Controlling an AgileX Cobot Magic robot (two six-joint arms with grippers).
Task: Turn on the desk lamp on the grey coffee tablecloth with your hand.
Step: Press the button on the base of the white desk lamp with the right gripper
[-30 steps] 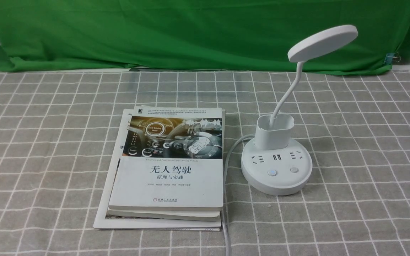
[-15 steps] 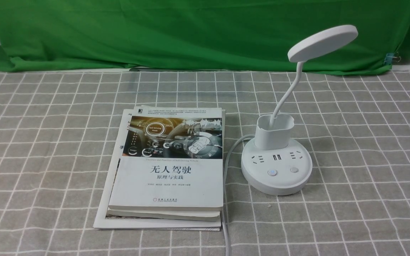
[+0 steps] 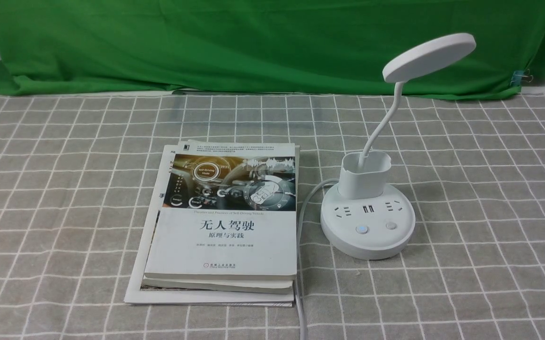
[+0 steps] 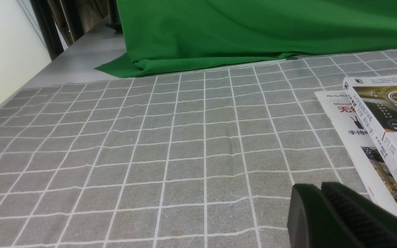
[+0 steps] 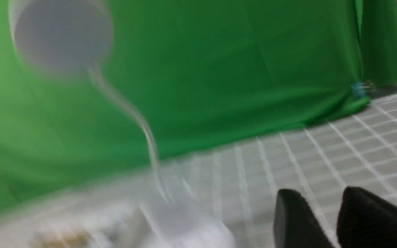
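Observation:
The white desk lamp (image 3: pixel 367 222) stands on the grey coffee tablecloth (image 3: pixel 480 198), right of centre, with its disc head (image 3: pixel 429 56) raised on the bent neck. Two round buttons (image 3: pixel 361 230) sit on the front of its base. No arm shows in the front view. In the right wrist view the lamp (image 5: pixel 61 38) is blurred, and my right gripper (image 5: pixel 322 193) is apart from it, empty, its jaws parted by a gap. My left gripper (image 4: pixel 319 187) is shut and empty, low over the cloth (image 4: pixel 171 144) beside the books.
A stack of books (image 3: pixel 225 222) lies just left of the lamp, also in the left wrist view (image 4: pixel 381 117). The lamp's white cord (image 3: pixel 301 222) runs between books and base to the front edge. A green backdrop cloth (image 3: pixel 253 42) hangs behind.

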